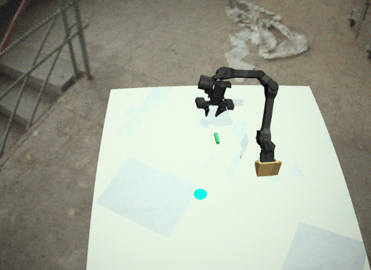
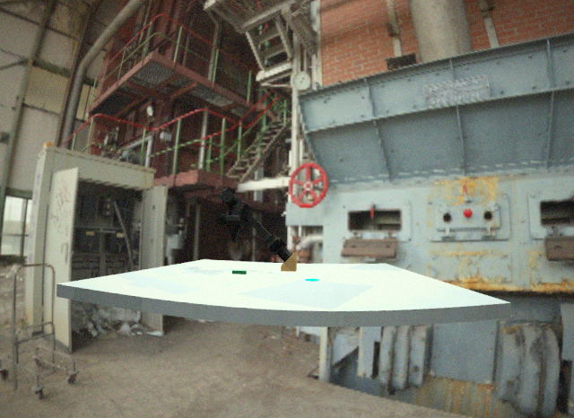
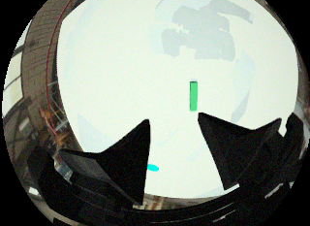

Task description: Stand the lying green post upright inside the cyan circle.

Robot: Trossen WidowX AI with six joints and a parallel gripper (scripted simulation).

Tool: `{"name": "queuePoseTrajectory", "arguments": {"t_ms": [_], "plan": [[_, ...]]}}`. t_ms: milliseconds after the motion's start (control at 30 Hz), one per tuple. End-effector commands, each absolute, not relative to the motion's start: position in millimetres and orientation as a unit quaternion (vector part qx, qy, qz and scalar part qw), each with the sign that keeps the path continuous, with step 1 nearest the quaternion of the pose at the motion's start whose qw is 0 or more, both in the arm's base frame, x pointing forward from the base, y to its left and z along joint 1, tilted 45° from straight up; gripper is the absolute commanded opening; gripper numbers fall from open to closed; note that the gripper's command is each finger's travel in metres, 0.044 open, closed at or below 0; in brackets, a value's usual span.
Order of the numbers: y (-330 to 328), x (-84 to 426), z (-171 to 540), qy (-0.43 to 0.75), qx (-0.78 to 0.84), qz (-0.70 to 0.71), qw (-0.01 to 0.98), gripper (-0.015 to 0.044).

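The green post (image 1: 216, 138) (image 2: 239, 272) (image 3: 194, 96) lies on its side on the white table. The cyan circle (image 1: 200, 193) (image 2: 311, 280) (image 3: 153, 168) is flat on the table; in the top view it is nearer the camera than the post. My gripper (image 1: 211, 115) (image 2: 233, 239) (image 3: 174, 120) is open and empty, pointing down high above the table. In the wrist view the post shows beyond the fingertips, in front of the right finger's tip, and the circle shows between the fingers, beside the left one.
The white table (image 1: 144, 252) (image 2: 185, 298) bears shadows and pale patches. The arm's tan base block (image 1: 268, 168) (image 2: 289, 264) stands on it, to the right of the post and circle in the top view. The table's far edge is behind the gripper there.
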State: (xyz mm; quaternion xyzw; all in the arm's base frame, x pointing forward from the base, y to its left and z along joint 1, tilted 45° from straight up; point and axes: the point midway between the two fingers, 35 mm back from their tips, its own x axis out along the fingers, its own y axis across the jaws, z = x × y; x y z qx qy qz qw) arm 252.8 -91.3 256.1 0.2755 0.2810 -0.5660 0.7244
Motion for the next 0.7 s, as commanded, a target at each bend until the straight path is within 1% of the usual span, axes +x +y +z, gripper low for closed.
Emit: {"name": "queuePoseTrajectory", "arguments": {"t_ms": [0,100,333,567,667], "plan": [[-101.5,233.9,242.1,0.289,0.256,-0.627,0.677,0.0233],[-105.2,226.2,238.0,0.291,0.246,-0.650,0.658,0.0233],[-110.6,227.7,231.6,0.292,0.247,-0.650,0.657,0.0233],[-175.6,228.2,168.4,0.291,0.248,-0.649,0.658,0.0233],[-189.4,224.0,157.0,0.288,0.244,-0.651,0.659,0.0233]]}}
